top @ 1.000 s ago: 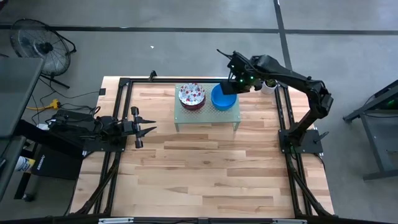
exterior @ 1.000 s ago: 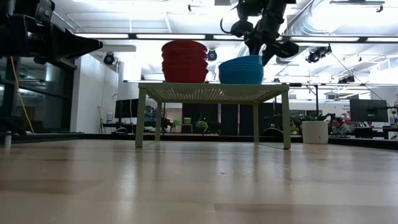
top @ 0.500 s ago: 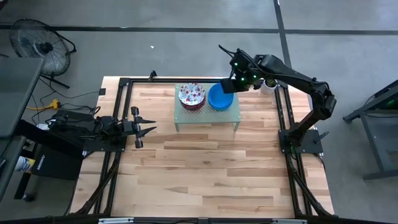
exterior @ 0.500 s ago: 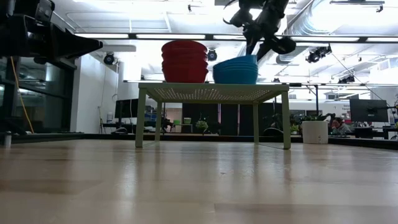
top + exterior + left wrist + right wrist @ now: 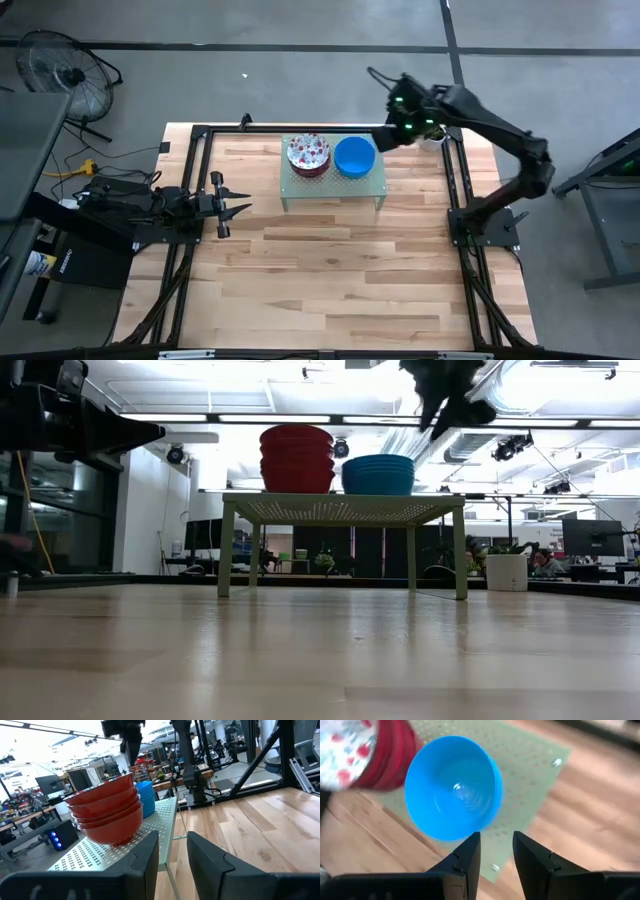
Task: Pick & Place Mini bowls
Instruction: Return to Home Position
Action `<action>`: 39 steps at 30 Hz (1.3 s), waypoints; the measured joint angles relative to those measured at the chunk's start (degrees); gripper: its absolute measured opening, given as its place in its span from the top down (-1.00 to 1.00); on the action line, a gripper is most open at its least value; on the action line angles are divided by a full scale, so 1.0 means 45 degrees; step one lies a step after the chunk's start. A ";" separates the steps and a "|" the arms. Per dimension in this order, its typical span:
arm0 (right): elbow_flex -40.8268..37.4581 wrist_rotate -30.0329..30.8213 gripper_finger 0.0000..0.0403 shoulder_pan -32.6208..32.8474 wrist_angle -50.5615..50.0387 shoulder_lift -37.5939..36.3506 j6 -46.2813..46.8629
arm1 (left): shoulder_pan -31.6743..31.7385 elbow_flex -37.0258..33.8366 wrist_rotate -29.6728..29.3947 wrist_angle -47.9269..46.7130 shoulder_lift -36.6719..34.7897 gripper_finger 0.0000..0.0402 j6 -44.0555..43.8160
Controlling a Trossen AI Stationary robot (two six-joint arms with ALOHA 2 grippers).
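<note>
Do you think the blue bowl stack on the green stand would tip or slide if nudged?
It probably slides rather than tips: the blue stack is squat and nested. The top bowl looks glossy, so it may slip when gripped.

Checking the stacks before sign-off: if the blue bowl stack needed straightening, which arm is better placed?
Right, probably. The right gripper hovers open and empty, above and beside the blue stack on the stand. The left gripper waits at the table's left side, with the red-patterned stack between it and the blue one.
</note>
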 joint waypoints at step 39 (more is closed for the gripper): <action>-2.0321 0.2589 0.49 0.6213 2.1811 -1.4850 0.1565 | -0.0001 0.0000 0.0001 0.0000 0.0000 0.52 0.0000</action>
